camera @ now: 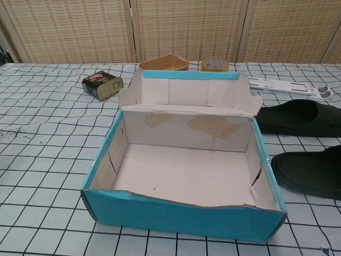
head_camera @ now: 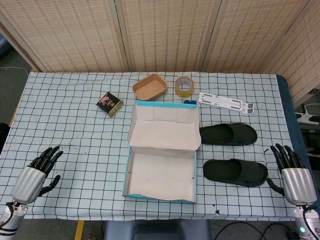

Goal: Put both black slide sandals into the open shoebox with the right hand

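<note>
Fingers of the left hand [head_camera: 39,170] are spread wide and hold nothing; it hovers above the table [head_camera: 75,100] well to the left of the shoebox [head_camera: 161,172], far from anything the task needs.

Shoebox next: it sits open, its blue-edged tray facing up and bare inside, its lid folded back on the far side. Beyond the shoebox lie a small tin [head_camera: 110,104], a brown paper bowl [head_camera: 149,86], a roll of tape [head_camera: 184,86] and some white strips [head_camera: 226,103], none of them in the way.

Just right of the shoebox lie both sandals, side by side and a little apart. The far sandal [head_camera: 228,134] is beside the folded-back lid, the near sandal [head_camera: 235,172] beside the tray itself. Each has its long axis running left to right, pointing at the shoebox wall, though which end is the toe is hard to tell from overhead.

Right of the shoebox again, past the near sandal, is the right hand [head_camera: 292,172], fingers wide apart and empty. The chest view shows neither hand. The near sandal lies straight to the left of its fingers, between hand and tray, so this hand is by far the nearer. I would judge that a short reach leftward onto the near sandal's closest end comes first, then a lift over the tray's right wall.
</note>
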Robot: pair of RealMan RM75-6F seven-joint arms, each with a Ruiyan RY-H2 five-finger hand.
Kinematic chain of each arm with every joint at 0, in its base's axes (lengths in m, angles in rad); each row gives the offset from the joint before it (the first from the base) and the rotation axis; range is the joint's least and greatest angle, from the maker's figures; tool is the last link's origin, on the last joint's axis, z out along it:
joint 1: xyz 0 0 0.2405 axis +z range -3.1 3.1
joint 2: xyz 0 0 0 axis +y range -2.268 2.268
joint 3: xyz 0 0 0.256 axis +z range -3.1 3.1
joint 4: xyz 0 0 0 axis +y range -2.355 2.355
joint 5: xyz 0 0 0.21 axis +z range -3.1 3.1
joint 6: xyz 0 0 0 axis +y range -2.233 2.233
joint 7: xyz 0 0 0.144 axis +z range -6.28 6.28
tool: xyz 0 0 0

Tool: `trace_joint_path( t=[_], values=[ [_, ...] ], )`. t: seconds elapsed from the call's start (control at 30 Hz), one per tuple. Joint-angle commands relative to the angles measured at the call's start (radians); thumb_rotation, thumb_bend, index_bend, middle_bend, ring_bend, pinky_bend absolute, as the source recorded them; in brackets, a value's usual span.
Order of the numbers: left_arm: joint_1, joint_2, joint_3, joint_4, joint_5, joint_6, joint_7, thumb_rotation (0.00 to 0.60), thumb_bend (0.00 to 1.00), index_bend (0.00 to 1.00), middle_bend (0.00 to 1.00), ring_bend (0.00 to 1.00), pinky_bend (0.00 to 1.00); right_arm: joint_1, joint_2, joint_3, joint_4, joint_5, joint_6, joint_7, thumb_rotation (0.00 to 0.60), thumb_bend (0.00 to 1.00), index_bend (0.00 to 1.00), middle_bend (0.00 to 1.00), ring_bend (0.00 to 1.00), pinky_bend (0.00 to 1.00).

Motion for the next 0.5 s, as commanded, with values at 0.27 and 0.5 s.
trace_joint_path(
  t=[0.27, 0.5],
  values=[
    [0.003, 0.004, -0.001, -0.011, -0.012, -0.007, 0.0, 0.6, 0.4, 0.0, 0.0, 0.05, 0.32, 0.002, 0.021, -0.011, -0.029, 0.007, -0.035, -0.001, 0.6, 0.11, 0.01, 0.04, 0.01, 0.13],
    [-0.013, -0.006, -0.008, -0.001, -0.035, -0.049, -0.004, 0.6, 0.4, 0.0, 0.0, 0.05, 0.32, 0.019, 0.082, -0.038, -0.08, 0.064, -0.14, -0.041, 0.6, 0.11, 0.09, 0.12, 0.03, 0.14]
  ],
)
